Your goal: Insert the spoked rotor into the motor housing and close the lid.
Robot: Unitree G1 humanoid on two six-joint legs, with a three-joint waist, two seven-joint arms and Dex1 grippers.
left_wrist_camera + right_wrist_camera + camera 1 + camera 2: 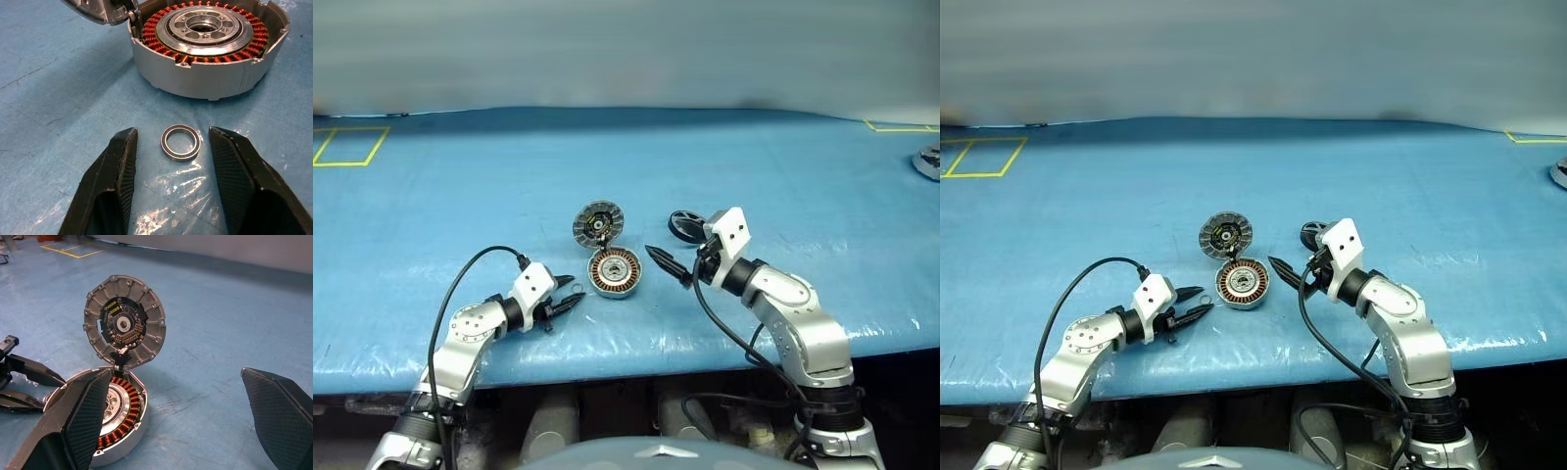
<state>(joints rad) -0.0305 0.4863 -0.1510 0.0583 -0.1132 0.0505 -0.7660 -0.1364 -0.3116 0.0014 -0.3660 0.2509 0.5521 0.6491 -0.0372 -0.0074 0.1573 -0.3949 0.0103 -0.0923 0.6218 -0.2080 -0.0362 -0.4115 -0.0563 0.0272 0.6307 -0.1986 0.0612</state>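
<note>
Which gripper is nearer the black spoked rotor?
Right. The right gripper is just in front of the black spoked rotor; the left gripper sits to the left of the silver motor housing.

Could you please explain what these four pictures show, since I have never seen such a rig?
A humanoid robot with two arms stands at a table covered in blue sheeting. Two pictures come from a stereo camera on its head, looking down over the arms; the other two come from cameras on each wrist, looking along that gripper's black fingers.

On the sheeting sits a shallow round silver motor housing with copper-coloured windings inside. Its round hinged lid stands open. A black spoked rotor lies behind the right gripper.

The left gripper holds nothing: its fingers stand either side of a small thin dark ring lying near the housing. The right gripper is open and empty.
</note>
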